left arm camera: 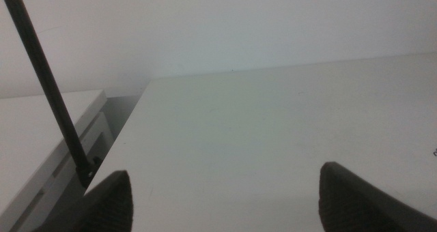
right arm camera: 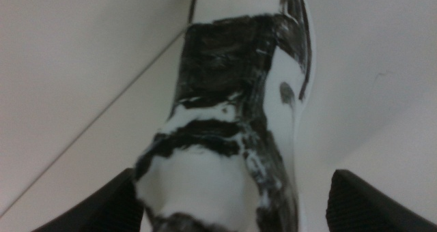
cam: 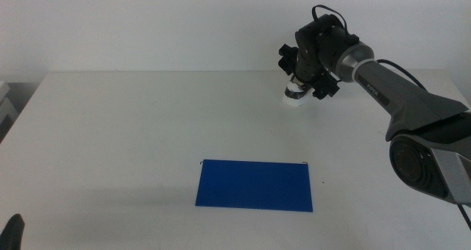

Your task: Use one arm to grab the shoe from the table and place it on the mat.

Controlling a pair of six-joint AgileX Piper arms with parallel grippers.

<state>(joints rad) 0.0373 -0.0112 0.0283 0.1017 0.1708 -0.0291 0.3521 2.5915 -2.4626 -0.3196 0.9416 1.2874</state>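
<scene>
The shoe [cam: 296,95], white with black panels, stands on the white table [cam: 132,132] near the back, just right of centre. In the right wrist view the shoe [right arm camera: 232,109] fills the space between the jaws. My right gripper [cam: 300,85] is down over the shoe, with its jaws open on either side of it [right arm camera: 232,198]. The right arm [cam: 397,95] reaches in from the right. The blue mat [cam: 255,184] lies flat near the front middle, bare. My left gripper [cam: 13,231] waits at the bottom left corner, open and empty [left arm camera: 225,191].
A low white cabinet [left arm camera: 41,136] stands beside the table's left edge, and it also shows in the middle view [cam: 6,103]. A thin dark rod [left arm camera: 48,89] crosses the left wrist view. A pale wall runs behind the table's far edge.
</scene>
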